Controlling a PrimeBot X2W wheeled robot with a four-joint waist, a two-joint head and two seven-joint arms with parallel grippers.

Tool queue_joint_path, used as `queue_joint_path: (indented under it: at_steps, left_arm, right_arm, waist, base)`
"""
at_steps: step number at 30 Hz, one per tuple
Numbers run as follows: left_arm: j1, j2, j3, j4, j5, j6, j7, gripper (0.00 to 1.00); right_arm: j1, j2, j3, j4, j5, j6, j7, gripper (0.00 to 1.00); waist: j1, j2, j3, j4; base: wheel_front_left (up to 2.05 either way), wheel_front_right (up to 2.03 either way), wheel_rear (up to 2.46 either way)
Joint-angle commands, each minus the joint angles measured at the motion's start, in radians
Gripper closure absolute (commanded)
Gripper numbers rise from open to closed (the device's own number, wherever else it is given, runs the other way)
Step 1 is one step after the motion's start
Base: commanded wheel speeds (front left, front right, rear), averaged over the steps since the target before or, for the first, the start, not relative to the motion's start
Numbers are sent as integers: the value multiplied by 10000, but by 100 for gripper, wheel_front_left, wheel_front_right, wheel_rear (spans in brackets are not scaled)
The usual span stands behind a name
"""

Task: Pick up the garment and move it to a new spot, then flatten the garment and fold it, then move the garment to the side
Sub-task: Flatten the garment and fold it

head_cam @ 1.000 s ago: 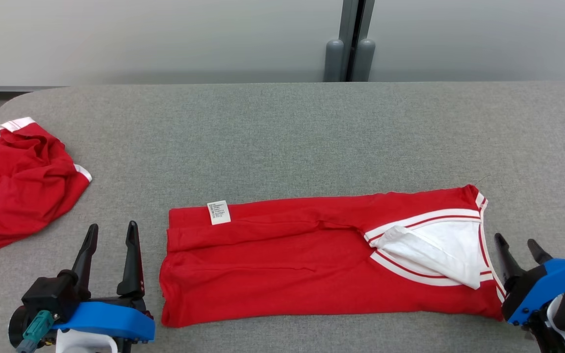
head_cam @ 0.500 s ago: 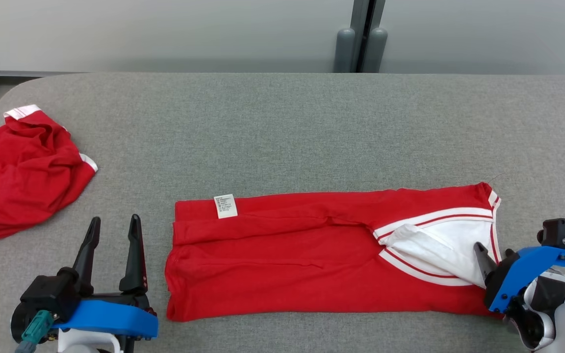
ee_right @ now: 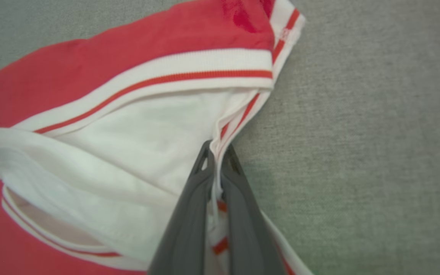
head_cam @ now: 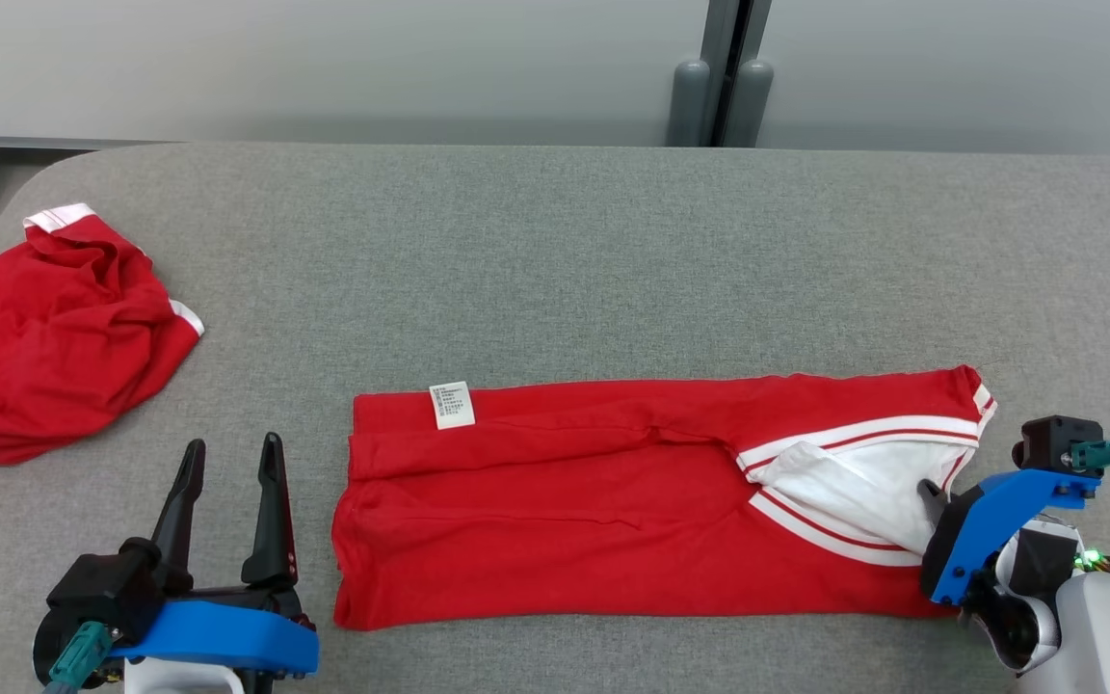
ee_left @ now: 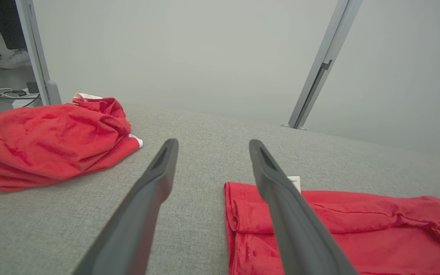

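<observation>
Status from my feed. The garment [head_cam: 565, 520], a red shirt w/ white-and-red striped trim, lies on the grey table [head_cam: 555, 251], in the near half, centre to right. It's folded into a long band. Long axis runs left-right, approx. parallel to the near table edge, w/ the right end a touch farther than the left. Neck end points right: the V neck trim [head_cam: 854, 431] opens there and white inner fabric shows. Hem end points left, w/ the care label [head_cam: 452, 405] at the far-left corner, face up.

Right gripper [ee_right: 218, 149]: fingers pressed together, pinching the striped neck edge at the garment's right end. In the right wrist view the cloth runs between the two fingers. I can't tell whether the pinched edge is lifted off the table.

Left gripper [head_cam: 234, 443]: fingers spread wide, pointing far, bare table between them. It sits just left of the hem end, not touching it.

Other item: a second red garment [head_cam: 44, 337], crumpled, at the table's left end, well apart from the first.
</observation>
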Motion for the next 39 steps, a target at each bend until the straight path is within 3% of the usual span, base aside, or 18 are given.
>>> queue_joint_path:
  at_steps: [1,7,14,20,24,27,33,39]
  left_arm:
    - [-9,-24,46,23,60,-18,-44,0]
    - [85,50,98,83,36,9,-44,0]
    - [244,71,57,94,15,21,-44,0]
    - [310,186,-104,54,181,74,79,0]
    - [340,245,-187,32,216,90,129,0]
    - [378,282,-223,20,198,102,195,0]
    - [199,398,-265,-111,261,157,335,0]
    - [-111,633,-281,-319,319,140,597,0]
  right_arm:
    - [56,-29,83,3,15,22,-28,100]
    - [209,-564,-17,-950,193,13,-133,100]
    - [869,-1107,-944,-2270,-86,13,176,100]
    - [1662,-1045,-1864,-3673,-862,13,662,100]
    - [2046,-671,-1884,-4673,-1197,13,992,100]
    - [2256,-348,-1158,-5425,-1208,13,1252,100]
    - [2197,-43,1308,-6180,-843,13,1690,100]
    - [1373,88,3455,-5225,-207,13,1584,100]
  waist:
    - [0,0,-25,-22]
    - [0,0,-163,-177]
    - [0,0,-387,-245]
    - [0,0,-532,-186]
    - [0,0,-622,-130]
    - [0,0,-672,-121]
    - [0,0,-740,-69]
    - [0,0,-704,92]
  base:
    - [0,0,0]
    - [0,0,0]
    - [0,0,0]
    - [0,0,0]
    - [0,0,0]
    - [0,0,0]
    - [0,0,0]
    - [0,0,0]
